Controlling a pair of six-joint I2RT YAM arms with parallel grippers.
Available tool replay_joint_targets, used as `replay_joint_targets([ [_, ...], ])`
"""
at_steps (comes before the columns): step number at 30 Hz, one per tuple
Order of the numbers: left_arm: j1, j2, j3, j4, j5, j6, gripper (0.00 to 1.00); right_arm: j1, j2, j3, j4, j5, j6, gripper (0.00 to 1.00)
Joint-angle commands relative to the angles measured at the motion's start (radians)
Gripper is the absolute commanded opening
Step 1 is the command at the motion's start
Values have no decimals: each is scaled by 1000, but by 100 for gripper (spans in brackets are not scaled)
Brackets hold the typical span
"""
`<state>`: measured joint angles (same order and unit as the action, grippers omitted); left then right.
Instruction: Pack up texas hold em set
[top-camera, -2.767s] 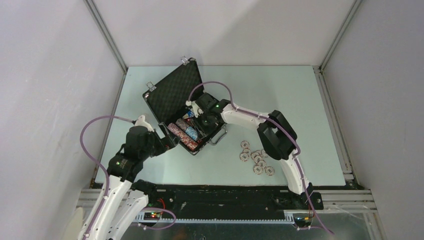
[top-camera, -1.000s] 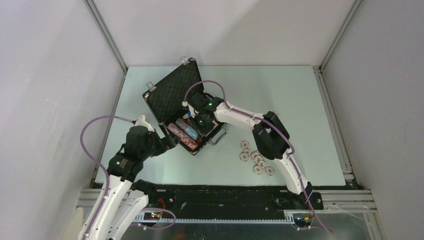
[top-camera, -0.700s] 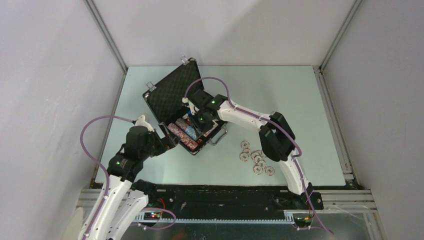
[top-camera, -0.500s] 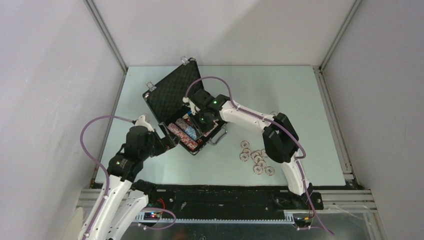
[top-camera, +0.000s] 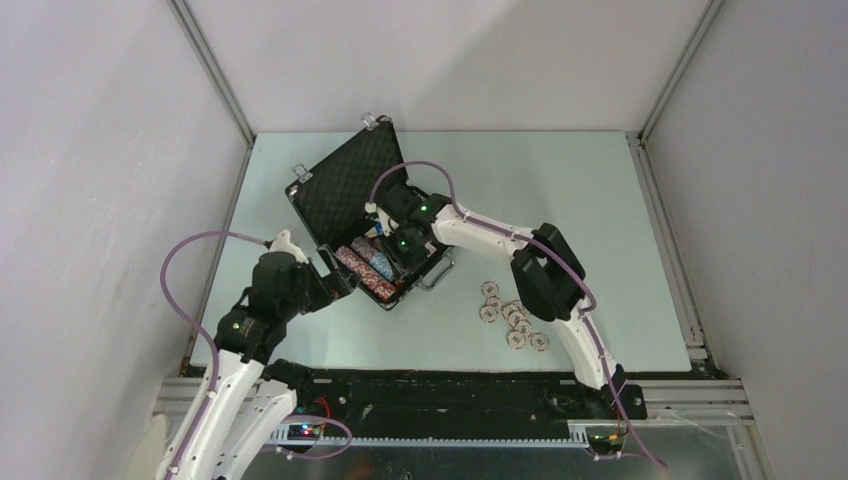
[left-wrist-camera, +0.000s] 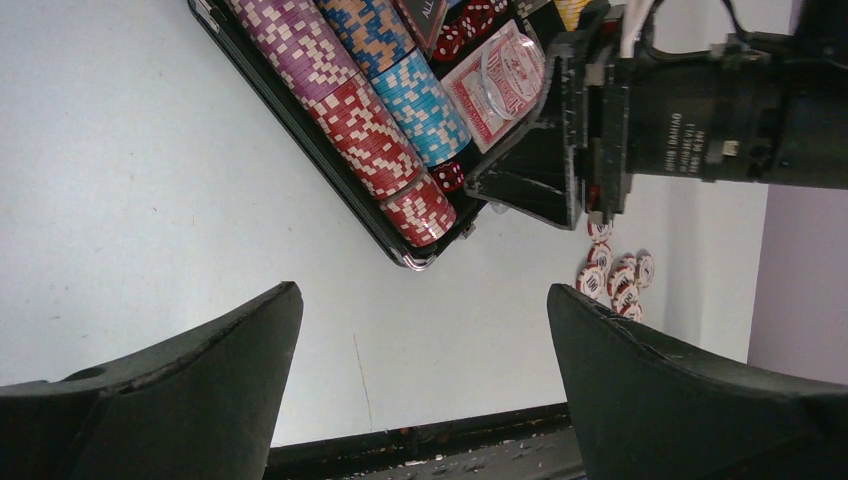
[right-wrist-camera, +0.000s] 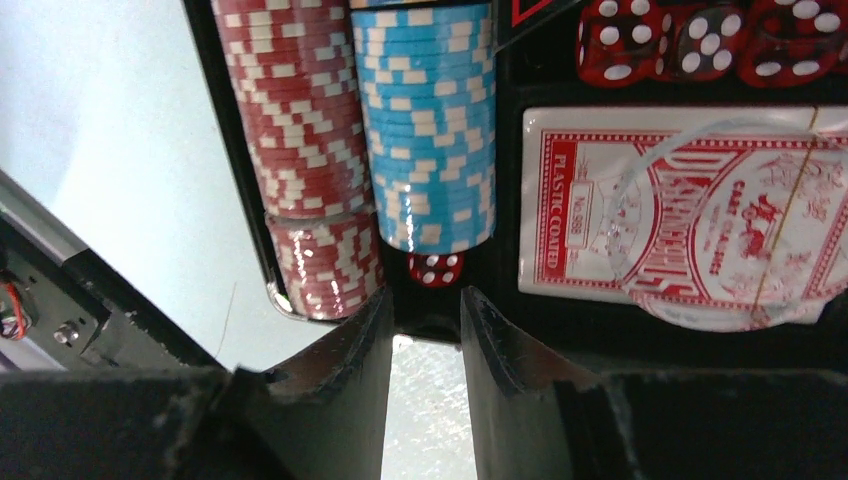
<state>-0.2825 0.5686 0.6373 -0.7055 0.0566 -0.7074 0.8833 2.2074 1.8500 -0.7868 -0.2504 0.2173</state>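
The black case (top-camera: 303, 200) of the texas hold em set lies open, its foam-lined lid (top-camera: 350, 185) raised at the back left. Inside lie rows of red chips (right-wrist-camera: 300, 130) and blue chips (right-wrist-camera: 430, 120), a red card deck (right-wrist-camera: 580, 230) and several red dice (right-wrist-camera: 700, 35). My right gripper (right-wrist-camera: 427, 300) hovers over the case's front end (top-camera: 400, 262), its jaws a little apart with nothing between them. One red die (right-wrist-camera: 435, 269) lies just beyond its tips. My left gripper (left-wrist-camera: 422, 295) is wide open over bare table by the case's near-left corner (top-camera: 338, 283).
Several loose red-and-white chips (top-camera: 512, 315) lie on the table right of the case, also seen in the left wrist view (left-wrist-camera: 615, 285). The case's silver handle (top-camera: 440, 272) sticks out toward them. Grey walls enclose the table on three sides.
The right arm's elbow has swung slightly out and back while its wrist stayed over the case, and its jaws have closed slightly. The left arm has not moved.
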Motion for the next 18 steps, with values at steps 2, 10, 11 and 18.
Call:
replay_joint_targets([
  [2, -3, -9, 7, 8, 8, -2, 100, 4, 55, 93, 4, -2, -29, 34],
  [10, -3, 0, 15, -3, 10, 9, 100, 4, 95, 113, -14, 12, -55, 35],
  [11, -3, 0, 14, -3, 10, 9, 100, 4, 96, 106, -16, 15, -58, 36],
  [18, -3, 14, 20, -3, 14, 14, 100, 0, 125, 112, -32, -20, -85, 37],
])
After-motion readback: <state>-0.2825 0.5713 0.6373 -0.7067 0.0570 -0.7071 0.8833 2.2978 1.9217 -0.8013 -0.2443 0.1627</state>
